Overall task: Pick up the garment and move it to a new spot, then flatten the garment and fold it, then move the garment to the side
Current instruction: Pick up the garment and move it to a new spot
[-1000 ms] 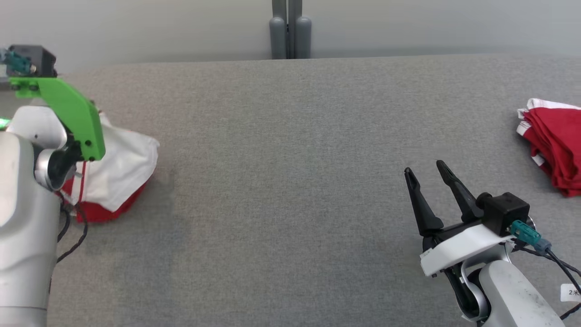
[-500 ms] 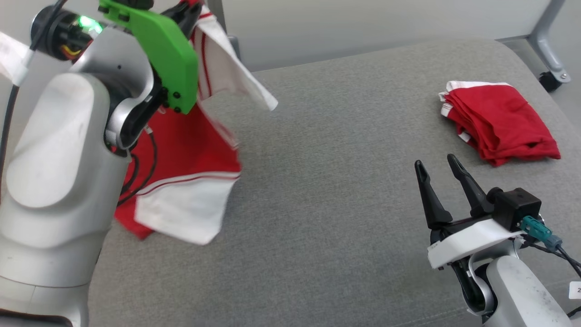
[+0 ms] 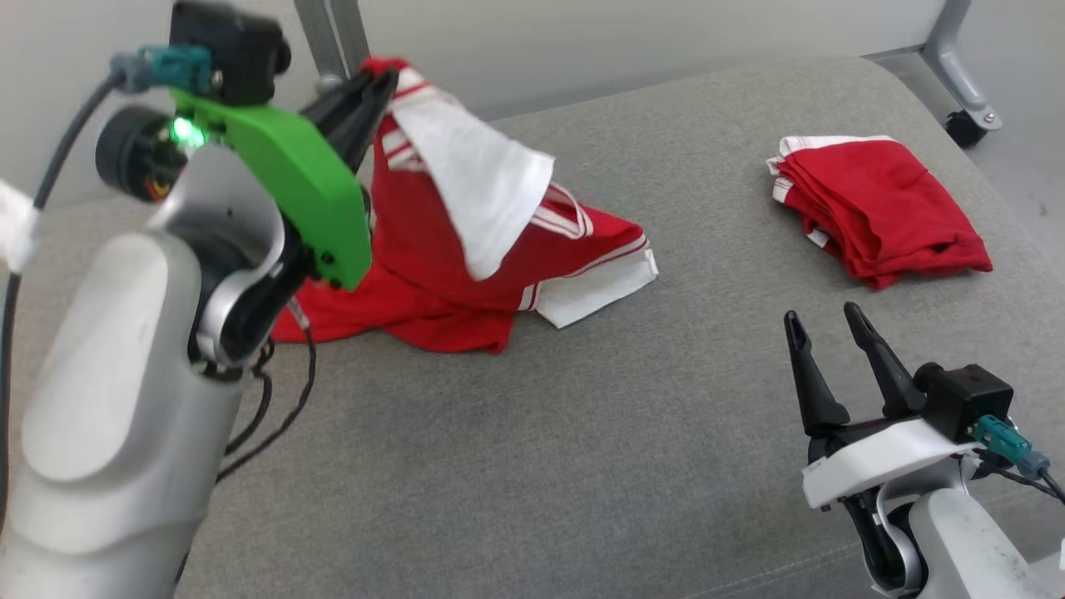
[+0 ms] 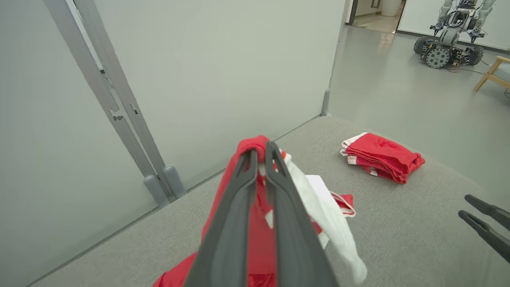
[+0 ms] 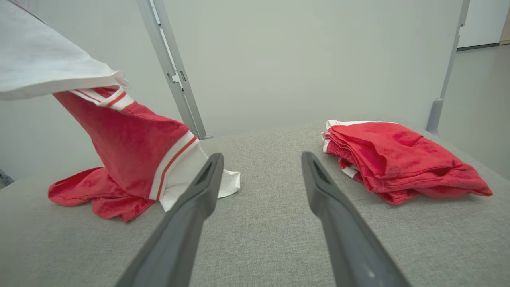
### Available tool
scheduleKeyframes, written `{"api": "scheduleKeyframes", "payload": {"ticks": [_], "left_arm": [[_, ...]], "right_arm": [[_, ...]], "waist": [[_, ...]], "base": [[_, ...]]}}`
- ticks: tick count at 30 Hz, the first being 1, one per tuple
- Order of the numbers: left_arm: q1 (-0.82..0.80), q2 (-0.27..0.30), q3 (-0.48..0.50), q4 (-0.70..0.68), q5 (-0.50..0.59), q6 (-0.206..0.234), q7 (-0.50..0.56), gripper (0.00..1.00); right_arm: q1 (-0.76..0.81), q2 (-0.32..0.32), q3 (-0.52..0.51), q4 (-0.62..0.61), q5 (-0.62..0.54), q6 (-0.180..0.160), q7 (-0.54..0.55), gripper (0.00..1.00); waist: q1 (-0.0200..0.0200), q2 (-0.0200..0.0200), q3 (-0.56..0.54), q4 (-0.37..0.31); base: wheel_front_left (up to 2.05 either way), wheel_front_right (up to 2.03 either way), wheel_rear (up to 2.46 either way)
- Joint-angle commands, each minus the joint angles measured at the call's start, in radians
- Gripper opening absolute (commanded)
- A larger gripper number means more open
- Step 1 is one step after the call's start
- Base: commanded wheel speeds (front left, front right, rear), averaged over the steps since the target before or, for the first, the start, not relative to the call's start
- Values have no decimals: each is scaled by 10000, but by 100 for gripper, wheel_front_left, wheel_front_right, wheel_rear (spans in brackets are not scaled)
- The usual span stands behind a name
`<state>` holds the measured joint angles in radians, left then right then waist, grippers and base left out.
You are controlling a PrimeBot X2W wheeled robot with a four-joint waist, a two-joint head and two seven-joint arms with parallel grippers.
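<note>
A red and white garment [image 3: 466,241] hangs from my left gripper [image 3: 378,83], which is shut on its top fold; the lower part drapes onto the grey table [image 3: 582,433]. The left wrist view shows the fingers pinched on red cloth [image 4: 255,145], with white fabric [image 4: 330,227] trailing down. From the right wrist the same garment [image 5: 131,155] stands lifted at the left. My right gripper [image 3: 824,320] stays open and empty low at the right, above bare table; its fingers [image 5: 199,187] are spread wide.
A folded pile of red garments [image 3: 874,208] lies at the table's far right, also seen as the folded pile [image 5: 394,159]. Grey partition posts [image 3: 329,33] stand behind the table. A caster and frame leg [image 3: 965,125] are on the floor at right. Another robot [image 4: 450,32] stands far off.
The head camera has swung between frames. My left gripper has lifted the garment from a heap and carried it rightward, so its hem now lands nearer the middle. The right gripper has stayed open.
</note>
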<state>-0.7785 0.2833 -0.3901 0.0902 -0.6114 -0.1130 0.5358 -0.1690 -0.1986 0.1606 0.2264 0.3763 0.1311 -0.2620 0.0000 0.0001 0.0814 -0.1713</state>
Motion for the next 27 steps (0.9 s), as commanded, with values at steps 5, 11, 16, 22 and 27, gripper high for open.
{"api": "scheduleKeyframes", "payload": {"ticks": [5,11,16,22,27], "left_arm": [[2517,814,501,-505,-546,450,23,0],[4684,1065,1151,413,-914,766,-910,0],[5061,797,1248,2030,-795,562,-2184,100],[4817,587,1004,2837,-241,272,-3692,100],[4946,742,942,2316,574,613,-5125,100]], "right_arm": [[203,-80,163,34,31,-6,-35,100],[226,-223,408,178,65,-6,-35,100],[226,-393,685,337,147,-6,-35,100],[342,-495,842,444,226,-6,-34,100],[476,-426,774,296,171,-6,-35,100]], "waist": [[0,-1,-42,572],[0,-1,-209,933],[0,-1,-411,1159],[0,-1,-646,1304],[0,-1,-768,1397]], "base": [[0,0,0],[0,0,0],[0,0,0],[0,0,0],[0,0,0]]}}
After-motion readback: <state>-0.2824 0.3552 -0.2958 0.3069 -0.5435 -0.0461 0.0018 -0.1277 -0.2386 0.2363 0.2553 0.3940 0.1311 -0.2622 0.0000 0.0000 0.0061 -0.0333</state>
